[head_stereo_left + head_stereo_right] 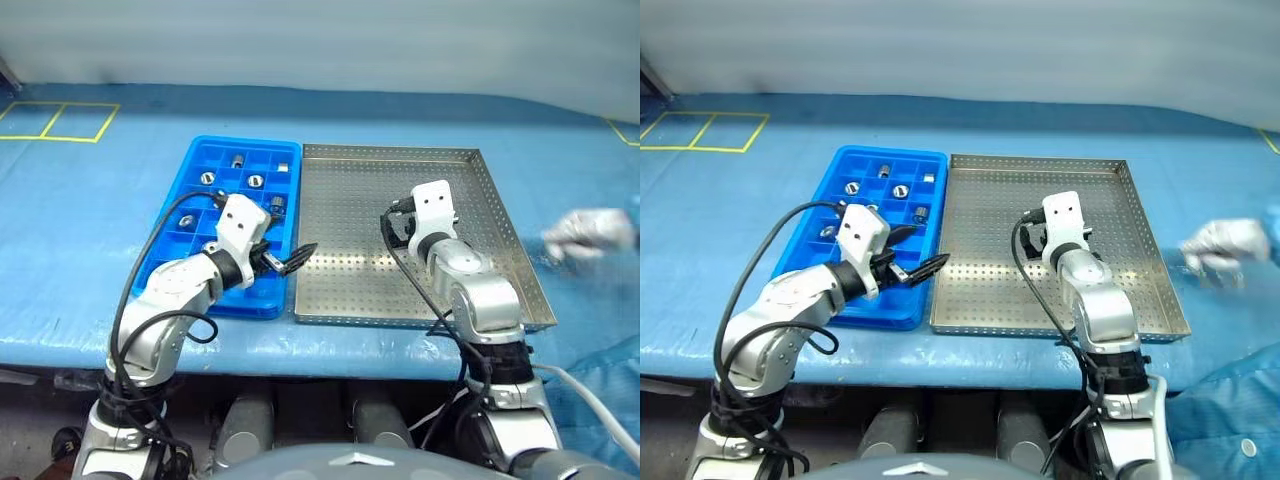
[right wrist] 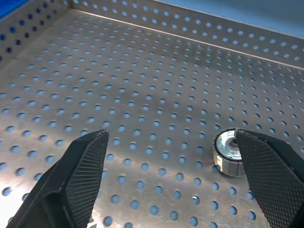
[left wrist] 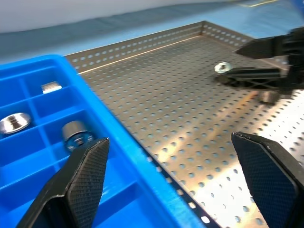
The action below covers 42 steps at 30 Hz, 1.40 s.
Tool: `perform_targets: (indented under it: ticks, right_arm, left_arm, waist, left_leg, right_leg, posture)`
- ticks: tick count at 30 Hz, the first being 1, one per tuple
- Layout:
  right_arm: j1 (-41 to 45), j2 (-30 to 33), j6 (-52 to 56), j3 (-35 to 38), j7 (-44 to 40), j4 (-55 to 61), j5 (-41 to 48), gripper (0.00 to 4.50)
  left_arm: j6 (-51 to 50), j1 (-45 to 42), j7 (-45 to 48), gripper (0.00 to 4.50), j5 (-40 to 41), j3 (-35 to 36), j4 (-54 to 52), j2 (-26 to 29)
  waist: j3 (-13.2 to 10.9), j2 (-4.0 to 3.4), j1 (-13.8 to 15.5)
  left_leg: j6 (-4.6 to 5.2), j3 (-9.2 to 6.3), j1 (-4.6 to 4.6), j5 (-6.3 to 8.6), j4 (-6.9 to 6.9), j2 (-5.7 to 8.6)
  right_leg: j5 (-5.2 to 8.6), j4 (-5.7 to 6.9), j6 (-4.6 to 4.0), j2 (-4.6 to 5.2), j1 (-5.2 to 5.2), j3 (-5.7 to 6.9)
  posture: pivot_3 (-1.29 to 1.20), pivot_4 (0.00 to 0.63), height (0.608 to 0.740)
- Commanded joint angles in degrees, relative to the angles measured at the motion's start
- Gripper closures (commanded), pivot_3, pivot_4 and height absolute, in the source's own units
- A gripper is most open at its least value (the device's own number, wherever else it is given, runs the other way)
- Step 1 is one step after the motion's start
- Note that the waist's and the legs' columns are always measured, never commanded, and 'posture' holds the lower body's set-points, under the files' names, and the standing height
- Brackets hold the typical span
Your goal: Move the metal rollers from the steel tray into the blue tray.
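Left gripper spread, empty, over the blue tray's edge adjoining the steel tray. Right gripper spread above the steel tray floor (one metal roller just beside a fingertip, not gripped). Other rollers occupy blue-tray compartments.

Perforated floor of the steel tray is lying almost wholly bare; one metal roller is sitting just beside a finger of the wide-open right gripper, and the low rim is bounding all sides. The left gripper, jaws wide, is hanging across the seam between the blue tray and the steel tray, blocking passage there. A person's gloved hand is moving over the surface beyond the steel tray's right rim.
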<state>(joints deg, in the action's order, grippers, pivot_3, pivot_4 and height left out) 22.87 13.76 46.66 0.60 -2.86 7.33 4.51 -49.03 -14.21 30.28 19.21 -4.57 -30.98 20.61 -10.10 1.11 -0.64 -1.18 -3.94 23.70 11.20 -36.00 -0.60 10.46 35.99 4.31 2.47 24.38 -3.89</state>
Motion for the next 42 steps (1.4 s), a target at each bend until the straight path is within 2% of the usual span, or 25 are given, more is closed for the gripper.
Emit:
perform_targets:
  ticks: [1,7,16,40,42]
  right_arm:
    - [3.41,-0.34,-3.54,2.36,2.53,-5.21,-1.64,0.00]
    - [5.50,-0.39,-8.15,3.69,4.85,-14.77,-3.34,0.00]
    - [5.74,-0.42,-9.90,4.43,4.63,-16.75,-3.07,0.00]
    - [2.62,-1.22,-7.94,4.06,1.71,-9.91,-1.77,0.00]
    - [2.09,-1.31,-7.76,4.21,-2.34,-7.60,1.42,0.00]
  left_arm:
    - [2.48,-1.10,0.21,0.04,-0.16,-1.75,1.06,0.22]
    - [3.48,-0.33,-0.23,0.04,0.24,-2.60,0.75,0.14]
    - [3.59,0.62,-1.54,0.04,-0.02,-2.10,0.95,0.27]
    - [3.72,1.30,-3.66,0.04,-0.63,-0.87,2.01,1.54]
    - [3.71,1.34,-3.75,0.04,-0.61,-0.89,2.00,1.55]
  waist:
    - [0.00,0.00,-0.14]
    - [0.00,0.00,-0.16]
    - [0.00,-0.01,-0.16]
    - [0.00,-0.02,-0.12]
    - [0.00,-0.02,-0.14]
  left_leg:
    - [0.00,0.00,-0.02,0.00,0.01,0.00]
    - [0.01,-0.01,0.00,0.00,0.09,-0.01]
    - [0.02,-0.01,-0.03,0.00,0.05,0.00]
    - [0.01,-0.01,-0.02,0.00,0.06,0.00]
    - [0.01,-0.01,-0.02,0.00,0.07,-0.01]
  right_leg:
    - [0.00,0.00,0.00,0.00,-0.01,0.00]
    - [0.01,-0.02,-0.01,-0.01,0.01,0.00]
    - [0.00,0.00,-0.01,-0.01,-0.02,-0.02]
    - [0.01,-0.01,-0.01,-0.01,0.00,-0.01]
    - [0.01,-0.02,-0.01,-0.01,0.00,-0.01]
  posture:
    - [0.09,0.150,0.740]
    - [0.10,0.150,0.740]
    - [0.11,0.150,0.740]
    - [0.11,0.150,0.740]
    - [0.11,0.150,0.740]
